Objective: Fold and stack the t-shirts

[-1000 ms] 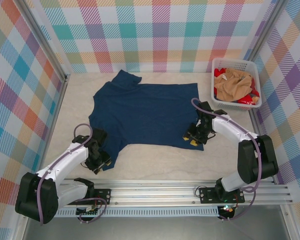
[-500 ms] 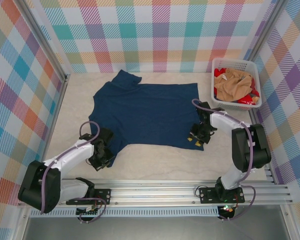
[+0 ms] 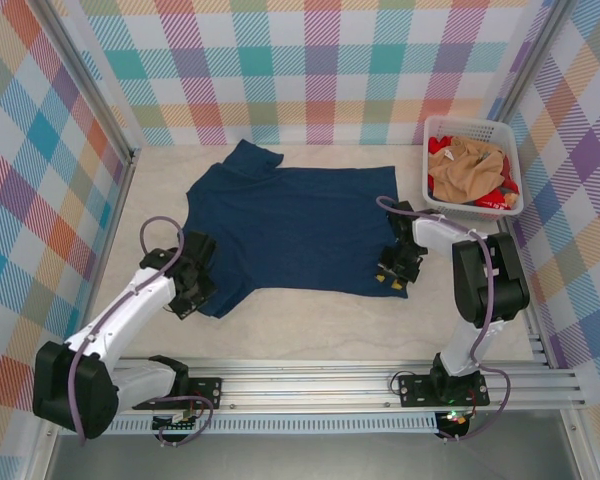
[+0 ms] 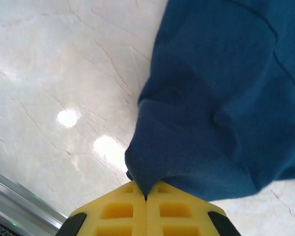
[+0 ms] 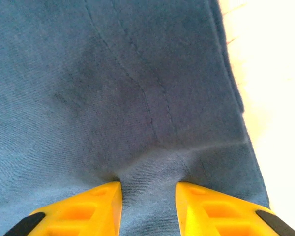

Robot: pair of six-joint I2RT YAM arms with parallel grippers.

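Note:
A navy blue t-shirt (image 3: 290, 225) lies spread flat on the table, with no print showing. My left gripper (image 3: 193, 290) is at the shirt's near-left corner. In the left wrist view its yellow jaws (image 4: 146, 194) are shut on a pinched tip of the navy cloth (image 4: 226, 98), which hangs a little above the tabletop. My right gripper (image 3: 392, 272) presses down on the near-right hem corner. In the right wrist view it (image 5: 148, 189) stands open, its jaws apart with a ridge of cloth (image 5: 137, 88) bunched between them.
A white plastic basket (image 3: 467, 124) stands at the back right, holding a tan-orange t-shirt (image 3: 470, 165) and a red one (image 3: 495, 195). Checked walls close in the pale marble table (image 3: 310, 320) on three sides. A metal rail (image 3: 310, 385) runs along the near edge.
My left gripper has shut on the shirt's near-left corner and pulled it slightly away from the near edge. My right gripper has stayed on the hem, its jaws a little narrower.

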